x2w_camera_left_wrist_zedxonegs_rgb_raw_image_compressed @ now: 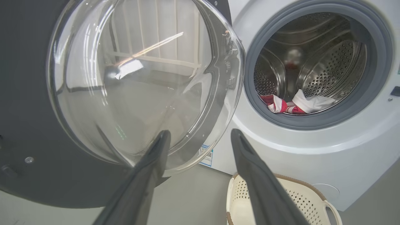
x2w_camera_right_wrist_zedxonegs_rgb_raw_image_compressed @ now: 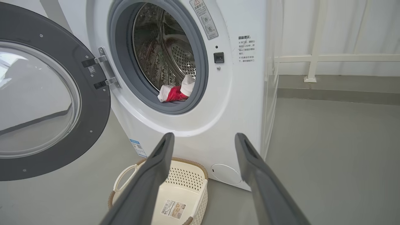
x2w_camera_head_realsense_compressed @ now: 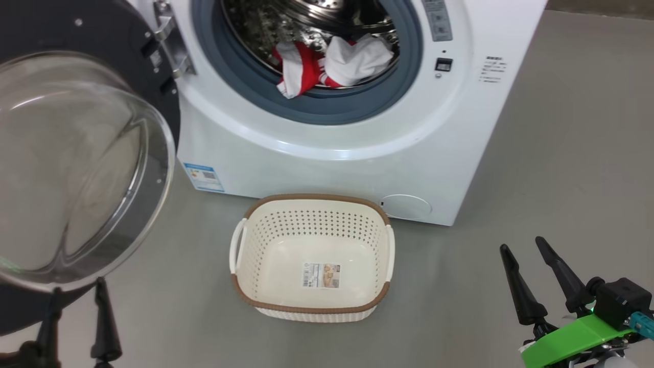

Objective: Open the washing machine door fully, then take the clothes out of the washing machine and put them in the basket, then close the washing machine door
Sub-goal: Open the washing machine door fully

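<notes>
The washing machine (x2w_camera_head_realsense_compressed: 317, 153) stands ahead with its door (x2w_camera_head_realsense_compressed: 153, 76) swung out to the left, the clear glass bowl (x2w_camera_head_realsense_compressed: 76, 168) bulging toward me. Red and white clothes (x2w_camera_head_realsense_compressed: 332, 64) lie at the front of the steel drum, partly over the grey-blue seal. The cream basket (x2w_camera_head_realsense_compressed: 317, 197) sits empty on the floor before the machine. My left gripper (x2w_camera_head_realsense_compressed: 77, 286) is open just under the door's lower rim, holding nothing; in the left wrist view the left gripper (x2w_camera_left_wrist_zedxonegs_rgb_raw_image_compressed: 200, 132) points past the glass. Low on the right, my right gripper (x2w_camera_head_realsense_compressed: 522, 244) is open and empty.
Bare grey floor (x2w_camera_head_realsense_compressed: 536, 168) spreads to the right of the machine. A small round white flap (x2w_camera_head_realsense_compressed: 406, 207) sits low on its front, just behind the basket. A white railing (x2w_camera_right_wrist_zedxonegs_rgb_raw_image_compressed: 315, 57) runs along the wall beyond the machine's right side.
</notes>
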`<state>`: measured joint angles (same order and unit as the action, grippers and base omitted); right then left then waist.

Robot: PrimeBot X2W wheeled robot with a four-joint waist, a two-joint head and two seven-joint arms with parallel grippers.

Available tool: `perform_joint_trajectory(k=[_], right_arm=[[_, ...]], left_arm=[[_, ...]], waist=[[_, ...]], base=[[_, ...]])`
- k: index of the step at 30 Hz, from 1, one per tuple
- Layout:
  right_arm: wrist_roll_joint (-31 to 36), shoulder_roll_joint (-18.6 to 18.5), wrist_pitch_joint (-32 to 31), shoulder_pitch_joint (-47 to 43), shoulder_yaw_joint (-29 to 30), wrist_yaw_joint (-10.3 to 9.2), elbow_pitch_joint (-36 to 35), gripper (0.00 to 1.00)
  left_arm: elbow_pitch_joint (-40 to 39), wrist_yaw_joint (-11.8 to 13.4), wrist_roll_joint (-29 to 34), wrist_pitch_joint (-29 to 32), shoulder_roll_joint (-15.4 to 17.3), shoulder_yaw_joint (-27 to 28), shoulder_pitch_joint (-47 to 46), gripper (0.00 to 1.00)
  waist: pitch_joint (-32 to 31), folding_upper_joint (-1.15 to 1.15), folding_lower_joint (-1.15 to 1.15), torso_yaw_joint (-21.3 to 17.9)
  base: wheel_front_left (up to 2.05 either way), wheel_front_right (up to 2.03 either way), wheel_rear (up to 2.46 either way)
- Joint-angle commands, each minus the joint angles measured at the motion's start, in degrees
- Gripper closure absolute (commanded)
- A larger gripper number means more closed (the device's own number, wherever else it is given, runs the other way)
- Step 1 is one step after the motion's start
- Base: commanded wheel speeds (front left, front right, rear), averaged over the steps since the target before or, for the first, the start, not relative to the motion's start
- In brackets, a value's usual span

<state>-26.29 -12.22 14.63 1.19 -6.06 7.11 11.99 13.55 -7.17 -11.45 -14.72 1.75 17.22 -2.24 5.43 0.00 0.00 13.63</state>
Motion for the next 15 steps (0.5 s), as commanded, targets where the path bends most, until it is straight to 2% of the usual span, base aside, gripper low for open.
perform_joint_trajectory(k=[1, 7, 15], right_arm=[[0.6, -0.6, 0.4, 0.1, -0.5, 0.37, -1.5, 0.00], [0.6, -0.4, 0.4, -0.4, 0.7, 0.37, -1.6, 0.00], [0.6, -0.1, 0.4, -0.6, 1.8, 0.37, -1.8, 0.00]], left_arm=[[-1.8, -0.3, -0.4, -0.3, 1.2, 0.7, -0.2, 0.00], [-2.0, -0.3, -1.4, -0.3, 1.2, -4.1, 0.5, 0.00], [-3.2, -0.3, -1.1, -0.3, 2.0, -7.6, 0.9, 0.00]], waist=[[-0.1, 0.00, 0.00, -1.4], [-0.2, 0.00, 0.00, -4.0], [0.0, 0.00, 0.00, -7.8]], base=[[0.00, 0.00, 0.00], [0.00, 0.00, 0.00], [0.00, 0.00, 0.00]])
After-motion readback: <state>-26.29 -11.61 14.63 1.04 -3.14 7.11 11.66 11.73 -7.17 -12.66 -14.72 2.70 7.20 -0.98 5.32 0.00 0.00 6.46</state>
